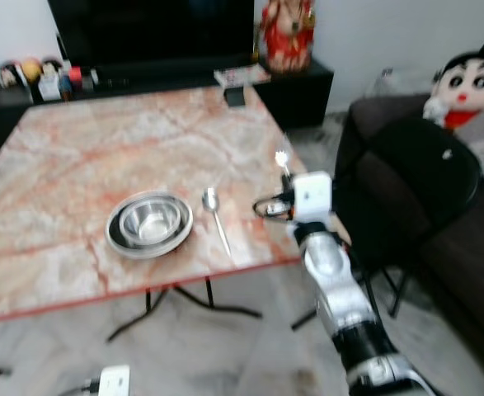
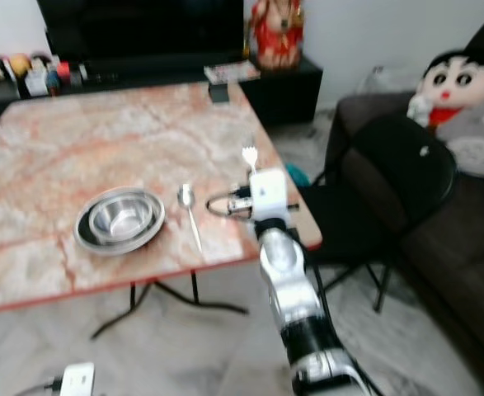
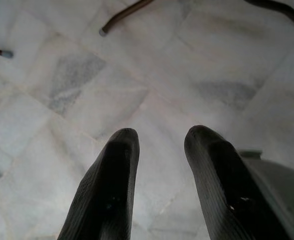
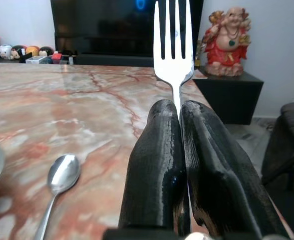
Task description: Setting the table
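Right wrist view had the right gripper (image 4: 179, 112) pinching a fork (image 4: 173, 42) tight, tines up, over the marble table (image 1: 101, 148) near its right edge. Spoon (image 1: 215, 216) lay just right of the steel bowl (image 1: 149, 223), fork further right. Left gripper (image 3: 159, 145) hung over the floor, fingers apart.

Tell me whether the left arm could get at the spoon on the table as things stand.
Probably not at once. The left gripper hangs open over the marble floor, below the table, while the spoon lies up on top beside the bowl. Nothing covers the spoon; the arm would have to be raised first.
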Available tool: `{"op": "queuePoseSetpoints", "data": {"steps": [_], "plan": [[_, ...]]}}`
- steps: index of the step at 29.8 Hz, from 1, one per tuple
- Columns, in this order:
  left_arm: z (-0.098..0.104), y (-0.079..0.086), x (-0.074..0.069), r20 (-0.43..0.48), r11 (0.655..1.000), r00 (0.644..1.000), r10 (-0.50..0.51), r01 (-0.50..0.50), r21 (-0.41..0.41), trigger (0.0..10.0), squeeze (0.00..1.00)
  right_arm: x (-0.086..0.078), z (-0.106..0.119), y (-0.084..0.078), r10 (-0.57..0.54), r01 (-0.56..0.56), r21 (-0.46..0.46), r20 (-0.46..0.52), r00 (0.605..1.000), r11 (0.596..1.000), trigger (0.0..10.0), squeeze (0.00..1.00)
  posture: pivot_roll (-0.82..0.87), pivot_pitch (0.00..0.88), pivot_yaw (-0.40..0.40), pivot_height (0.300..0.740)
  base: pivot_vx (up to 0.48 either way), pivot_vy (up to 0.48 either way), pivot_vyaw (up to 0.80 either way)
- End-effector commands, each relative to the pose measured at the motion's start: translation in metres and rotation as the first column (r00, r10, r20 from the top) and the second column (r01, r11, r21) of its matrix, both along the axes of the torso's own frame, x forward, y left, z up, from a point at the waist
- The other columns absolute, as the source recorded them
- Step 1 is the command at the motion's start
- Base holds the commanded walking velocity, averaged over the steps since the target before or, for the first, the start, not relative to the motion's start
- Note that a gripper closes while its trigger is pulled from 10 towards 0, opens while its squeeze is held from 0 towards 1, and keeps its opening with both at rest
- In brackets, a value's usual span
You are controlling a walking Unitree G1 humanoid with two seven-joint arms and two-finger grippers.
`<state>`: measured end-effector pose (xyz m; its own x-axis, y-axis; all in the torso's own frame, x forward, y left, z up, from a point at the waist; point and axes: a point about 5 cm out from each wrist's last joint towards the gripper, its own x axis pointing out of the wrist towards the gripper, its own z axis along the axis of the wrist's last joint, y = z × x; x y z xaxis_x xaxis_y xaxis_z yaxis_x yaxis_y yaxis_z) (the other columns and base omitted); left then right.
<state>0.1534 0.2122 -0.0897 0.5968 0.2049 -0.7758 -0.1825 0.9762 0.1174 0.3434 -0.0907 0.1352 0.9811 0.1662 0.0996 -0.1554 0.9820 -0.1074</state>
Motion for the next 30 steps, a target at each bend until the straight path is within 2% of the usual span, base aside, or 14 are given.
{"op": "queuePoseSetpoints", "data": {"steps": [1, 4, 14, 19, 30], "plan": [[-0.001, -0.004, -0.001, -0.009, 1.000, 1.000, -0.005, 0.005, -0.007, 10.0, 0.00, -0.001, -0.001, -0.004, -0.011, 0.011, 0.004, -0.004, 1.000, 1.000, 10.0, 0.00, -0.04, 0.000, 0.042, 0.740, 0.480, 0.000, 0.80], [-0.001, -0.002, -0.001, -0.008, 1.000, 1.000, -0.002, 0.001, -0.002, 10.0, 0.00, -0.002, -0.002, -0.001, 0.006, -0.006, 0.016, -0.007, 1.000, 1.000, 10.0, 0.00, -0.03, 0.000, 0.046, 0.740, 0.451, 0.000, 0.53], [0.000, 0.002, 0.000, -0.008, 1.000, 1.000, -0.009, 0.009, 0.007, 10.0, 0.00, -0.012, -0.016, 0.006, 0.032, -0.032, 0.006, -0.053, 0.998, 0.999, 10.0, 0.00, -0.03, 0.000, 0.062, 0.740, 0.000, 0.000, 0.00], [0.001, 0.004, 0.002, -0.010, 1.000, 1.000, -0.019, 0.019, 0.005, 10.0, 0.00, -0.017, -0.035, 0.001, -0.039, 0.035, -0.028, -0.148, 0.988, 0.999, 10.0, 0.00, -0.03, 0.000, 0.071, 0.740, 0.000, 0.000, 0.00], [0.001, 0.005, 0.001, -0.021, 1.000, 0.999, -0.031, 0.031, -0.001, 10.0, 0.00, -0.015, -0.056, -0.007, -0.119, 0.107, -0.057, -0.278, 0.953, 0.993, 10.0, 0.00, -0.02, 0.000, 0.079, 0.740, 0.000, 0.000, 0.00]]}}
